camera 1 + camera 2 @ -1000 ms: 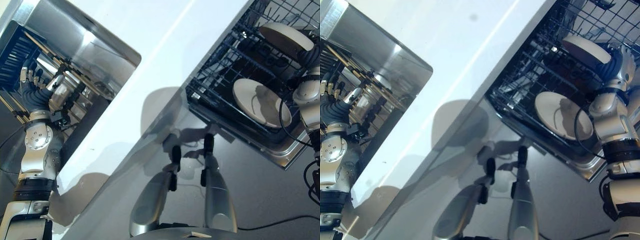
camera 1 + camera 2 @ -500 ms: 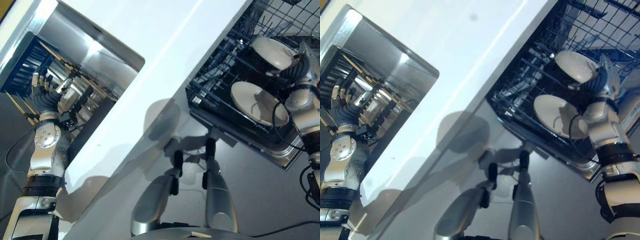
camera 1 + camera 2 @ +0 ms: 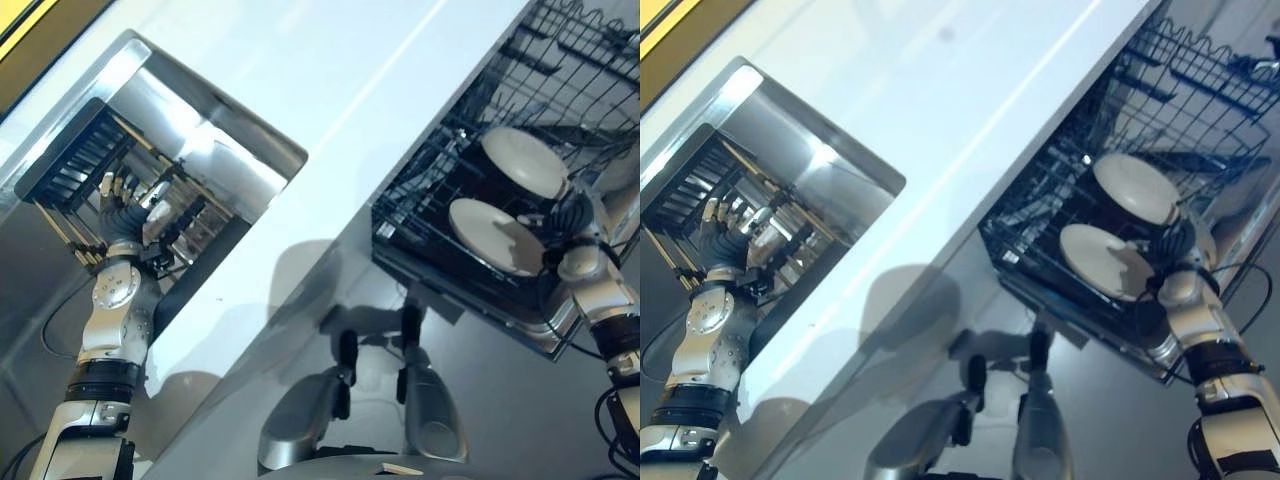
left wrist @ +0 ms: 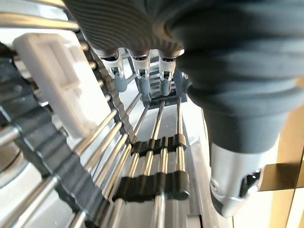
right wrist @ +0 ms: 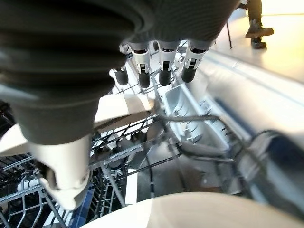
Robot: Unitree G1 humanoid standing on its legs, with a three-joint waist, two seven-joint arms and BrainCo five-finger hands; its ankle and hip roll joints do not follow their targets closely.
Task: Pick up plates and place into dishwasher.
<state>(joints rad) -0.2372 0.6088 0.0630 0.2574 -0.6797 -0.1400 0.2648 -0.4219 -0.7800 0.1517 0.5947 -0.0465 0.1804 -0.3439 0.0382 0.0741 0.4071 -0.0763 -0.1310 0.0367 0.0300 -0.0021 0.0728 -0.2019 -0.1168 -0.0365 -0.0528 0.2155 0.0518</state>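
On the left, my left hand (image 3: 122, 200) hovers with fingers straight and apart over the metal rod rack (image 4: 142, 156) in the steel sink (image 3: 215, 160). On the right, two round cream plates (image 3: 495, 236) sit in the dark wire dishwasher basket (image 3: 440, 170) — my right hand (image 3: 575, 215) hangs beside them, fingers loose, holding nothing.

Two cream plates sit in the dishwasher's wire rack (image 3: 470, 170); the upper plate (image 3: 524, 161) leans on edge just beyond the right hand (image 3: 578, 222); the lower plate (image 3: 495, 236) lies tilted, face up, just beside that hand, nearer the rack's front edge; both round, plain, unmarked.
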